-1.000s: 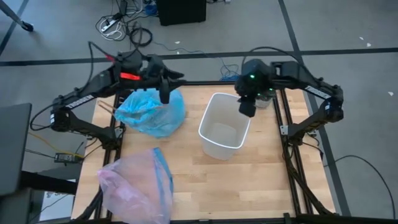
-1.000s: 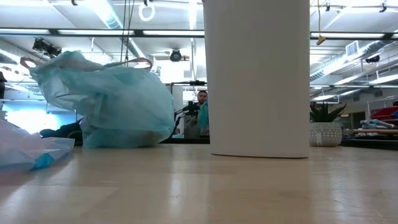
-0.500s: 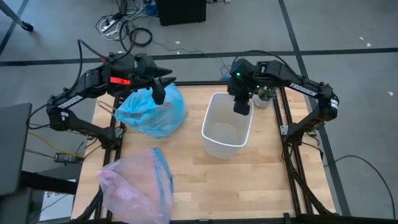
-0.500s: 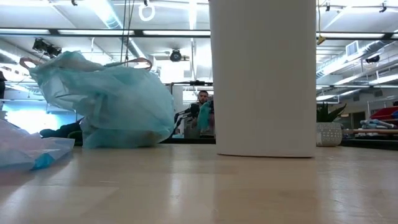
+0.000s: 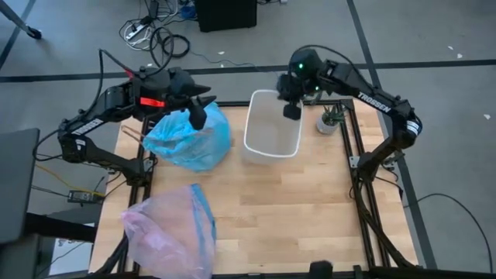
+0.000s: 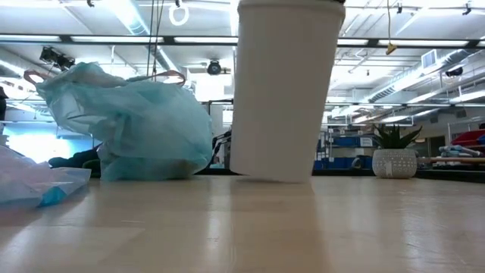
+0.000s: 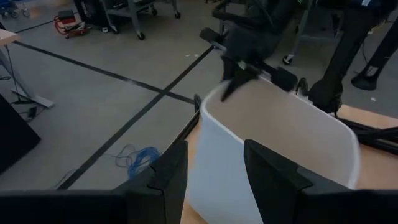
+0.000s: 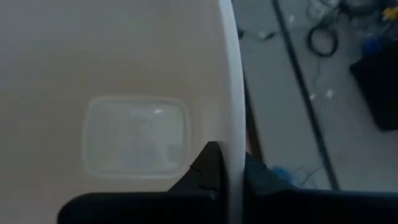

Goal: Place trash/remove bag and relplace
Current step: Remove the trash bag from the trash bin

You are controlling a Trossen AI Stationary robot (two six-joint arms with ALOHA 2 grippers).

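The light-blue bag [image 5: 186, 141] [image 6: 136, 129] lies bunched on the table's far left part, resting on its underside. No loose trash shows. My left gripper [image 5: 200, 118] [image 7: 214, 186] hangs open high above the bag's far right side, touching nothing. The white bin [image 5: 271, 136] [image 6: 284, 91] [image 7: 273, 137] has no liner and stands tilted at the far middle of the table. My right gripper [image 5: 292, 111] [image 8: 231, 174] is shut on its rim. My right gripper pinches the bin's rim [image 8: 232, 118] near its far right corner, one finger [image 8: 208, 167] inside the wall and one outside. The fingers come from above, pointing down. The bin hangs tilted, its left bottom edge [image 6: 235, 171] raised off the table.
A pale pink bag with a blue band [image 5: 170, 232] [image 6: 34, 186] lies at the near left corner. A small potted plant [image 5: 329, 122] [image 6: 394, 155] stands at the far right edge, close to the bin. Bare wood lies in the middle and near right.
My right gripper has moved toward the far edge and the left, and has just shut on the rim. The bin has gone with it from the table's middle to the far middle and has tipped. My left gripper shifted slightly toward the far left, then stayed still.
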